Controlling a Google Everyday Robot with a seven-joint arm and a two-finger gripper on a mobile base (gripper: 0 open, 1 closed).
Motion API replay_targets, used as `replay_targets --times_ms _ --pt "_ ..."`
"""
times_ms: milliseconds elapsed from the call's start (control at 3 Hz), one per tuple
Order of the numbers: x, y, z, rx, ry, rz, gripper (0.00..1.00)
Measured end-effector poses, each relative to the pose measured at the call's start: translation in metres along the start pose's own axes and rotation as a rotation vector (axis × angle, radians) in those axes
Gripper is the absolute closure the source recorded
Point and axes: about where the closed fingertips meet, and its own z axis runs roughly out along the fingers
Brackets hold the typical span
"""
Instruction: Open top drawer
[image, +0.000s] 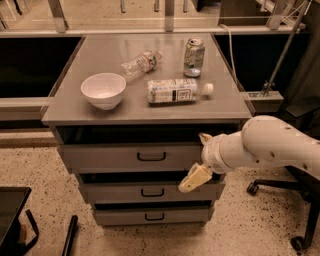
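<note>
The top drawer (100, 157) is the widest grey front of three, just under the grey cabinet top, with a small black handle (151, 157) at its middle. It sits about flush with the cabinet frame. My gripper (199, 157) is open in front of the drawer's right part, to the right of the handle. One pale finger (205, 138) is near the drawer's upper edge, the other (194, 178) hangs over its lower edge. Nothing is between them. My white arm (270, 145) comes in from the right.
Two narrower grey drawers (120, 192) lie below. On the cabinet top (65, 107) stand a white bowl (103, 90), a lying clear bottle (141, 63), a lying white-labelled bottle (176, 90) and a can (193, 57). An office chair base (280, 187) stands at the right.
</note>
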Motion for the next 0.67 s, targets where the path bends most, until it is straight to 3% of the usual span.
replay_targets --times_ms 333,667 --pt "-0.001 0.000 0.000 -0.001 -0.001 0.000 0.00" --pt "-0.010 0.000 0.020 0.005 0.026 -0.012 0.00"
